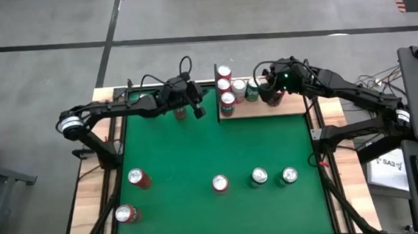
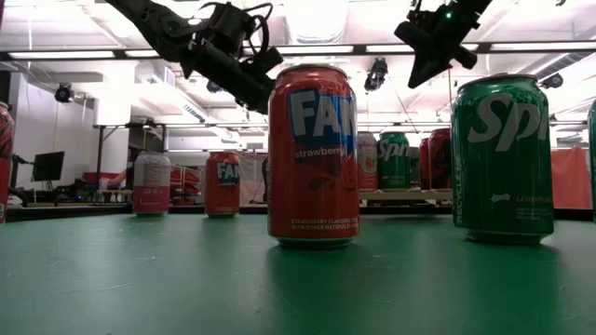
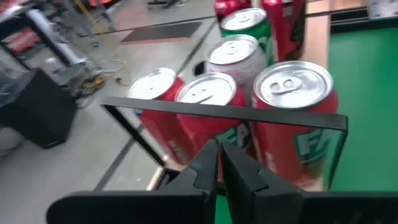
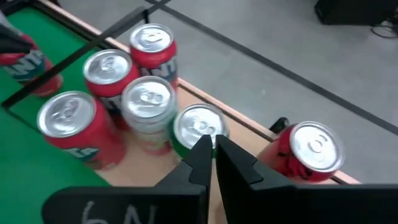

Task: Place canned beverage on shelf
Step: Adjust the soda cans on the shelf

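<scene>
The shelf (image 1: pixel 289 105) is a pale wooden board with thin black rods at the table's far edge. Several cans stand upright on it: red ones (image 1: pixel 225 84), a silver one (image 1: pixel 238 88), a green one (image 1: pixel 251 92) and a red one (image 1: pixel 274 98). My left gripper (image 1: pixel 197 109) is shut and empty, above the green felt just left of the shelf, facing its black rod (image 3: pixel 224 113). A red can (image 1: pixel 180 112) stands on the felt beside it. My right gripper (image 1: pixel 271 83) is shut and empty, above the shelf over the green can (image 4: pixel 199 127).
Loose cans stand upright on the near half of the green table: two red at the left (image 1: pixel 138 178) (image 1: pixel 126 213), one red in the middle (image 1: pixel 219 182), two green to its right (image 1: pixel 259 176) (image 1: pixel 289 175). Bare felt lies between them and the shelf.
</scene>
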You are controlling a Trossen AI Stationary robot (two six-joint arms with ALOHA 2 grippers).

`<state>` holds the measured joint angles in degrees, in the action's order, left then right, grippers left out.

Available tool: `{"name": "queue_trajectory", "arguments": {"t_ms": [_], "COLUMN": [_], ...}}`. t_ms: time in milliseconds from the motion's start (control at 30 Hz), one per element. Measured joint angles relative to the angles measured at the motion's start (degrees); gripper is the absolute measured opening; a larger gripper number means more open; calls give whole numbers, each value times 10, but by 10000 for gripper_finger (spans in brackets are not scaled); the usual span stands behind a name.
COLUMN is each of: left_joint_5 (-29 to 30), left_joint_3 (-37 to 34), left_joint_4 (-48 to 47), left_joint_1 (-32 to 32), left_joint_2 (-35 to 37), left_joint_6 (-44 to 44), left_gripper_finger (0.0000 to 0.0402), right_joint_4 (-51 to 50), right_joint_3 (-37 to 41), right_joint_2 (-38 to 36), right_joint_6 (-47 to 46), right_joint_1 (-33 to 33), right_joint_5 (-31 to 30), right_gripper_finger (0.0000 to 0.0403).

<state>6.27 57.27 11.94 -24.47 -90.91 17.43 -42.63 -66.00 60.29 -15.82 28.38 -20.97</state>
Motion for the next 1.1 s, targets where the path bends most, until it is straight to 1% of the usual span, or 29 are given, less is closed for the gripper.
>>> {"name": "queue_trajectory", "arguments": {"t_ms": [67,200,300,500,600,800,967,1100], "left_joint_5": [-15,-3,-5,-10,-9,-13,-44,-57], "left_joint_3": [0,0,0,39,57,68,68,68], "left_joint_4": [10,14,26,35,24,19,31,35], "left_joint_1": [-7,-22,-33,-38,-40,-42,-42,-42], "left_joint_2": [-13,-35,-50,-93,-112,-122,-122,-122], "left_joint_6": [-1,-2,-4,-2,0,0,0,0], "left_gripper_finger": [2,1,0,0,0,0,0,0], "right_joint_4": [1,8,13,15,15,15,16,15], "right_joint_3": [0,0,0,0,0,0,0,0], "right_joint_2": [0,1,1,1,2,7,13,19], "right_joint_6": [4,7,8,9,9,11,16,16], "right_joint_1": [9,13,13,13,13,13,13,13], "right_joint_5": [0,0,1,0,0,0,0,0], "right_gripper_finger": [12,12,12,12,12,12,12,12]}}
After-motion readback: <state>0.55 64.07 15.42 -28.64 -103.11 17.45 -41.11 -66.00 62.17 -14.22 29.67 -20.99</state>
